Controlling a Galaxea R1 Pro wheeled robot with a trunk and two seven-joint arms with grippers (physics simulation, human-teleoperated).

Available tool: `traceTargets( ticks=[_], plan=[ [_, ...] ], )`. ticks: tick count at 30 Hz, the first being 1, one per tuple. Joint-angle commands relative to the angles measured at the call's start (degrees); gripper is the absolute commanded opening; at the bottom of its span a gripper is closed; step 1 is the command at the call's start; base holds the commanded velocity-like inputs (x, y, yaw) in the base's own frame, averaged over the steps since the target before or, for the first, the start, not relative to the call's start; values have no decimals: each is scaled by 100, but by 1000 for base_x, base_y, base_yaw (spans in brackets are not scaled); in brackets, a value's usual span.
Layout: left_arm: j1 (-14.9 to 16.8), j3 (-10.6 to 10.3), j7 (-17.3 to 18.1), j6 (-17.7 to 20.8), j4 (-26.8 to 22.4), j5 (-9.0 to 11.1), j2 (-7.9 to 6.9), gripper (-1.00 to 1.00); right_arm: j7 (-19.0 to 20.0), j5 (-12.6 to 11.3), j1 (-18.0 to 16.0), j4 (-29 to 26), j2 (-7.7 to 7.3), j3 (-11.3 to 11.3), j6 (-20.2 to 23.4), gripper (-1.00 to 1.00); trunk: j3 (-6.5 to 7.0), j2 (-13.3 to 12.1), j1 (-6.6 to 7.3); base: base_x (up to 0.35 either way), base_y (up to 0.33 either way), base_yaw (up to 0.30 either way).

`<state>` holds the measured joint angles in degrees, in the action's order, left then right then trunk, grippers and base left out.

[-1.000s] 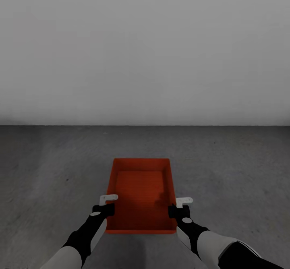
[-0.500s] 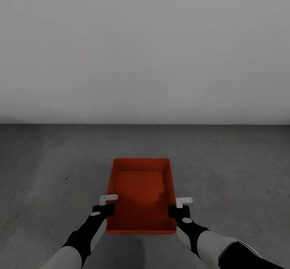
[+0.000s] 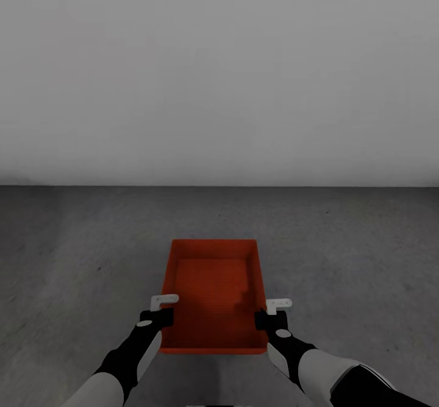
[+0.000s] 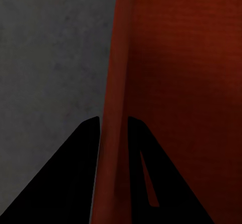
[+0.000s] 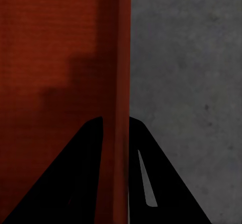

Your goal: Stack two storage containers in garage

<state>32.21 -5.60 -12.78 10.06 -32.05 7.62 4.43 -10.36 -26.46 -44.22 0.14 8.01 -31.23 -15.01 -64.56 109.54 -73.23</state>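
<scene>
Storage container [image 3: 213, 294], an orange-red open tray, is held level between both arms: the left pincer [image 3: 160, 315] pinches its left wall [image 4: 113, 133] and the right pincer [image 3: 272, 317] pinches its right wall [image 5: 121, 133], above the garage's dark grey concrete floor [image 3: 73, 254], before a plain white wall [image 3: 219, 72].

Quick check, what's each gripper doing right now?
Left gripper: shut on the storage container, clamping its left side wall.
Right gripper: shut on the same container, clamping its right side wall.
</scene>
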Motion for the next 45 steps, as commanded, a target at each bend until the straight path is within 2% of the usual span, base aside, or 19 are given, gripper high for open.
traceTargets(
  ticks=[1, 17, 29, 38, 45],
  plan=[
    [5, 50, -163, 48, -38, -85, -3, -100, -36, -167, 1, 21, -1, -6, -43, -100, -3, 1, 1, 0, 0, 0],
    [5, 50, -163, 48, -38, -85, 3, -100, -36, -167, 1, 21, -1, -6, -37, -100, -3, 1, 1, 0, 0, 0],
    [5, 43, -163, 48, -38, -85, 3, -100, -36, -167, 1, 21, -1, -6, -46, -100, -219, 483, -263, 0, 0, 0],
    [5, 49, -163, 48, -38, -85, 3, -100, -36, -167, 1, 21, -1, -6, -46, -100, -219, 483, -263, 0, 0, 0],
    [5, 47, -163, 48, -38, -86, 2, -100, -36, -167, 1, 21, -1, -6, -46, -100, -345, 764, -417, 0, 0, 0]
  ],
)
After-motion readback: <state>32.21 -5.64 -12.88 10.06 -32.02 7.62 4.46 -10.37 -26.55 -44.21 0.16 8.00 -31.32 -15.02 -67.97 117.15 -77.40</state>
